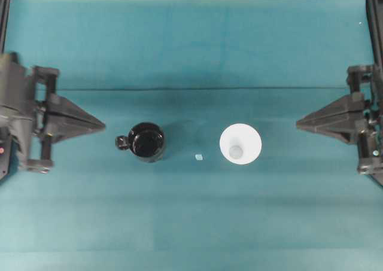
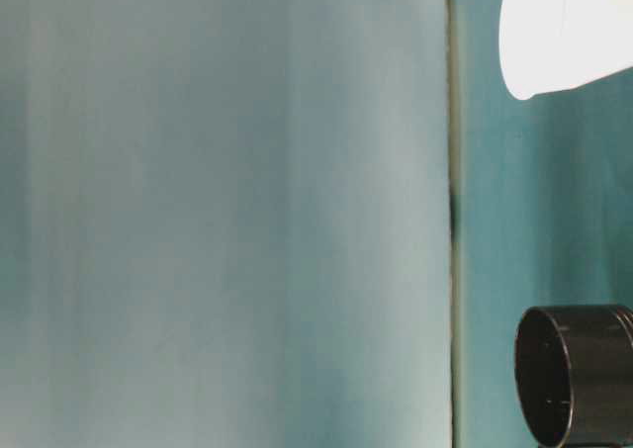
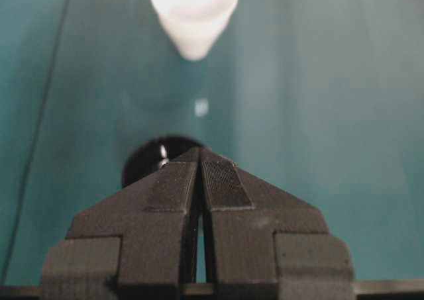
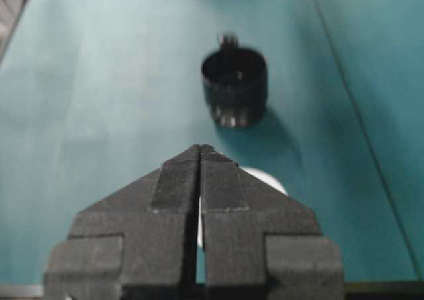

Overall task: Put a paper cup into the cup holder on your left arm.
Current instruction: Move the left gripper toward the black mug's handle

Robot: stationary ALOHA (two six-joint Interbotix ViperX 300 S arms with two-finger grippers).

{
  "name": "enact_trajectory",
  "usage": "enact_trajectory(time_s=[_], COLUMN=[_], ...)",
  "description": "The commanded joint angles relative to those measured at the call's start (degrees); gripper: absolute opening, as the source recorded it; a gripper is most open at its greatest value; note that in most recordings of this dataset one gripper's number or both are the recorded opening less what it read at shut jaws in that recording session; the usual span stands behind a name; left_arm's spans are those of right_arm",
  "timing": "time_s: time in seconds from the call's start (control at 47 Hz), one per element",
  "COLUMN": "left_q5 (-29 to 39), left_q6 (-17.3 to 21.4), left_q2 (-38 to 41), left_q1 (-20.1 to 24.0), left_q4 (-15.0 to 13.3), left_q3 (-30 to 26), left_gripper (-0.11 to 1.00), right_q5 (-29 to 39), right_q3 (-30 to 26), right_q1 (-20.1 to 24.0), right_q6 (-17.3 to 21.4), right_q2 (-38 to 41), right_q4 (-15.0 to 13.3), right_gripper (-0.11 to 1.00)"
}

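The white paper cup stands upright on the teal cloth, right of centre. It also shows in the left wrist view, in the table-level view, and partly behind the fingers in the right wrist view. The glossy black cup holder stands left of centre with its handle pointing left, and is empty. My left gripper is shut and empty, just left of the holder. My right gripper is shut and empty, right of the cup.
A tiny pale scrap lies between holder and cup; it also shows in the left wrist view. A seam crosses the cloth behind both objects. Black frame rails run along the far corners.
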Motion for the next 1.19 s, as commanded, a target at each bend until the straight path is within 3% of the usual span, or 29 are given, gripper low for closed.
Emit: enact_trajectory(time_s=[0.0,0.213,0.851,1.17], left_q5=[1.93,6.42,9.05,10.81], left_q6=[0.00,-0.18,-0.44,0.35], left_q2=[1.14,3.52,11.87,14.68], left_q1=[0.00,0.09,1.58,1.23], left_q4=[0.09,0.09,0.09,0.44], left_q3=[-1.41,-2.37,-3.69,-5.19], left_gripper=[0.03,0.03,0.03,0.03], right_q5=[1.05,3.34,8.61,9.49], right_q3=[-1.58,-1.58,-1.85,-1.85], right_q1=[-0.26,-0.79,-1.85,-1.85], right_q6=[0.62,0.62,0.70,3.08], right_q2=[0.97,2.37,5.01,5.98], right_q4=[0.09,0.09,0.09,0.00], right_gripper=[0.01,0.01,0.01,0.01])
